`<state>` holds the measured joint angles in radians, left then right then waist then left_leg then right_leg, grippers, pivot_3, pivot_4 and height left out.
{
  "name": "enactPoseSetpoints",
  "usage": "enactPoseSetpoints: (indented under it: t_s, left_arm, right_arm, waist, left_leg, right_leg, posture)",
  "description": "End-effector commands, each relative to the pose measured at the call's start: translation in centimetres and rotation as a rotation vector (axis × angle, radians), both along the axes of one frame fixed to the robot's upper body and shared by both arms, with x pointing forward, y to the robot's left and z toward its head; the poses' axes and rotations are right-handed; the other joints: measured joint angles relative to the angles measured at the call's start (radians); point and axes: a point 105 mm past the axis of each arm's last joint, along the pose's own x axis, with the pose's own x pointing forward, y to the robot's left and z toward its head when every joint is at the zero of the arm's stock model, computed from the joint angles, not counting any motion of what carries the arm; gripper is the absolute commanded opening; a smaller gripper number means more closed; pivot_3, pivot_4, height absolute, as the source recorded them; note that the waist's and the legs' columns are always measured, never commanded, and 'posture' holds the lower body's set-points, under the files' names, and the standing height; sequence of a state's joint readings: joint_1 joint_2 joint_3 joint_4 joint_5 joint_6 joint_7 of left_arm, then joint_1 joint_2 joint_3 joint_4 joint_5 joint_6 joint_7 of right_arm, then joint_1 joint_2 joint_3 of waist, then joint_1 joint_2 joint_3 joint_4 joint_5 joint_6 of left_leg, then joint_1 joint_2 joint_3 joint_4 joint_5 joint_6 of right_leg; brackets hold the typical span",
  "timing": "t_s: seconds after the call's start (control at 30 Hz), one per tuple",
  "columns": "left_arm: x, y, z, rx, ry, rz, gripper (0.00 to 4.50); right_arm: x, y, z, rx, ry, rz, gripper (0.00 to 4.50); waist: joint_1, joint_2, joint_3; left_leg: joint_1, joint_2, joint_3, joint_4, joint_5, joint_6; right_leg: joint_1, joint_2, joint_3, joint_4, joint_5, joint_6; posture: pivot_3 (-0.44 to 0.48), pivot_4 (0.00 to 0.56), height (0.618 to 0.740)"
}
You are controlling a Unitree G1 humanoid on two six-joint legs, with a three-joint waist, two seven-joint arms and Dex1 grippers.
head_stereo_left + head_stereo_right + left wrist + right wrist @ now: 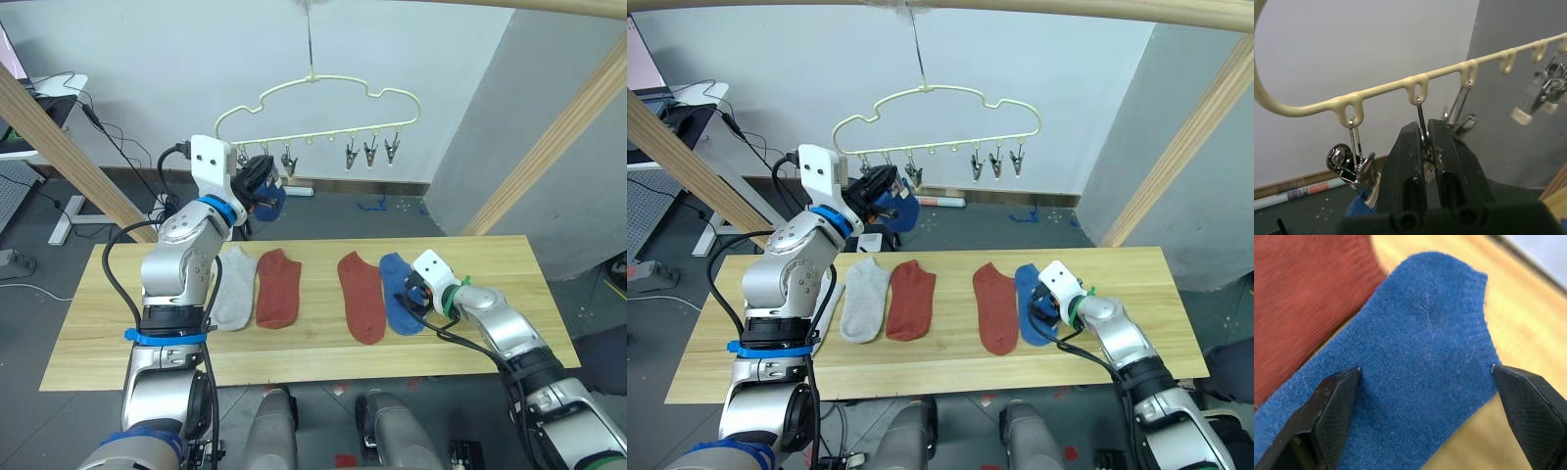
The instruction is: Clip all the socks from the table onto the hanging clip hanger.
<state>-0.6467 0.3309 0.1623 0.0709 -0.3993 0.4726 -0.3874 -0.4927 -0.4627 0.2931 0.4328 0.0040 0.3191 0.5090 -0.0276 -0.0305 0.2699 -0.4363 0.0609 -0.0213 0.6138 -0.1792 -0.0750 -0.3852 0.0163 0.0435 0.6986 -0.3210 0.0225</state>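
2 head eyes high over table [294, 343]; wrist cameras close on hanger [1415, 88], sock [1420, 362].

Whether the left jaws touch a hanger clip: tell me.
Touching. The left wrist view shows the left gripper with jaws shut around the wire stem of a clip on the hanger.

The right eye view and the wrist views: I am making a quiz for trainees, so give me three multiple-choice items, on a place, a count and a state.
1. Where is the blue knit sock that lies flat?
A. On the pale plank table, beside a rust red sock
B. On the floor
C. On the wire hanger

2. How many socks lie flat on the table?
A. Two
B. Four
C. Six

3. How is the right hand?
A. Shut on a clip
B. Open over the blue sock
C. Holding a grey sock

Answers: 1 A, it lies by the red sock; 2 B, grey, two red, blue; 3 B, its fingers stand wide apart.
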Motion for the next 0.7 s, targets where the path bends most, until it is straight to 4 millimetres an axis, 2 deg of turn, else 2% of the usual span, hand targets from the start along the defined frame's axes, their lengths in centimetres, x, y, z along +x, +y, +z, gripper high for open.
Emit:
enactPoseSetpoints:
  t_s: [0.03, 0.2, 0.37, 0.47, 0.7]
  left_arm:
    - [-0.7, -0.4, 0.6, 0.011, -0.024, -0.016, 0.02]
    - [-0.8, -0.3, 0.7, 0.015, -0.022, -0.016, 0.02]
    - [-0.9, 0.1, 0.7, 0.020, -0.023, -0.010, 0.00]
    - [-0.9, 0.0, 0.6, 0.020, -0.021, -0.011, 0.00]
    - [-0.9, -0.1, 0.4, 0.022, -0.015, -0.018, 0.00]
  right_arm:
    - [-0.1, -0.1, -1.0, 0.003, 0.026, 0.004, 4.50]
    - [-0.9, 0.1, -2.0, 0.049, 0.103, 0.010, 4.50]
    - [-2.1, -0.3, -2.5, 0.058, 0.142, 0.011, 2.87]
    - [-3.1, -0.7, -2.7, 0.058, 0.155, 0.022, 2.34]
    - [-4.5, -1.3, -1.7, 0.064, 0.154, 0.042, 0.02]
  waist:
    - [0.001, 0.000, 0.000]
    - [0.002, 0.000, 0.000]
    - [0.004, 0.000, 0.000]
    - [0.008, 0.000, 0.000]
    - [0.015, 0.000, 0.000]
  left_leg:
    - [0.000, 0.000, 0.000, 0.000, 0.000, 0.000]
    - [0.002, 0.000, 0.000, 0.000, 0.000, 0.000]
    - [0.003, 0.000, -0.001, 0.000, 0.000, 0.000]
    - [0.003, 0.000, -0.001, 0.000, 0.000, 0.001]
    - [0.003, 0.000, -0.002, 0.000, -0.001, 0.002]
  right_leg:
    - [0.000, 0.000, 0.000, 0.000, 0.000, 0.000]
    - [0.003, 0.000, 0.000, 0.000, 0.000, 0.000]
    - [0.004, 0.000, -0.001, 0.000, 0.000, 0.000]
    - [0.005, 0.000, -0.001, 0.000, 0.000, 0.000]
    - [0.005, 0.000, -0.001, -0.001, 0.000, 0.000]
  posture:
    - [0.055, 0.258, 0.740]
    - [0.062, 0.256, 0.740]
    - [0.064, 0.251, 0.740]
    - [0.064, 0.251, 0.740]
    - [0.064, 0.251, 0.740]
